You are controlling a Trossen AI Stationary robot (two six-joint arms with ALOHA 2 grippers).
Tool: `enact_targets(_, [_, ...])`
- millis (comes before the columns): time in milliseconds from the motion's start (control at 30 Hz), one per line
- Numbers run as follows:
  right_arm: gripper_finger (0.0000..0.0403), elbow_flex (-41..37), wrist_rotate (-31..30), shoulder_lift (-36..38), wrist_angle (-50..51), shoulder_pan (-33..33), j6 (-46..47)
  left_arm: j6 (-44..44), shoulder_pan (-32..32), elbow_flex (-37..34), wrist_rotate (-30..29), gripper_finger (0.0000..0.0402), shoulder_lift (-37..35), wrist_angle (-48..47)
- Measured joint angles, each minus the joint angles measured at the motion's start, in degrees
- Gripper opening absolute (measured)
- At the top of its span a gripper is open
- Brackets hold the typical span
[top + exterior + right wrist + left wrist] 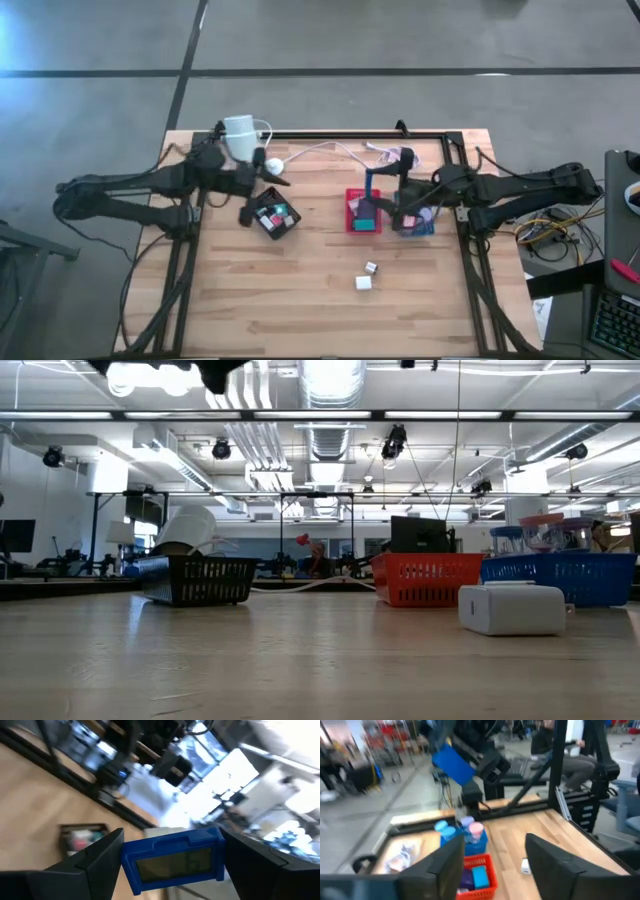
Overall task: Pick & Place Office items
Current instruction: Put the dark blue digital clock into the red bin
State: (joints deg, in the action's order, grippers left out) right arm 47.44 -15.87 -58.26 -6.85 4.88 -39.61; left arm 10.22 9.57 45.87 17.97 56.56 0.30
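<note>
Item: blue flat block (172, 857), clamped across its long axis between your right gripper (372, 190) fingers, held above the red tray (352, 222); the blue tray (428, 226) lies just beside.
Drop lies off to the side.
Left gripper (272, 183): jaws apart, empty, hovering near the black tray (262, 225).

I see wooden table (300, 300) carrying black tray (276, 217), red tray (352, 212), blue tray (420, 226), two small white pieces (366, 277), white cylinder (240, 136).
</note>
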Motion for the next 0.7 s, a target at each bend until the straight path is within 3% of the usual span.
enact_targets(200, [0.0293, -0.38, 11.62, 5.76, 4.7, -1.29, 9.27, -0.9, 1.08, -11.33, -5.75, 0.0109, -13.02, 2.32])
enact_targets(400, [0.0293, -2.13, 15.91, 9.82, 8.19, -2.43, 17.3, -1.05, 1.94, -21.38, -6.01, 0.0016, -23.43, 5.26])
enact_targets(533, [0.0293, -3.63, 21.67, 13.13, 10.07, -4.46, 23.21, -1.06, 1.94, -26.99, -6.03, 0.0009, -29.0, 8.24])
enact_targets(700, [0.0292, -7.36, 24.03, 18.67, 9.25, -5.44, 26.67, -0.98, 1.94, -31.87, -6.0, 0.0018, -33.94, 9.19])
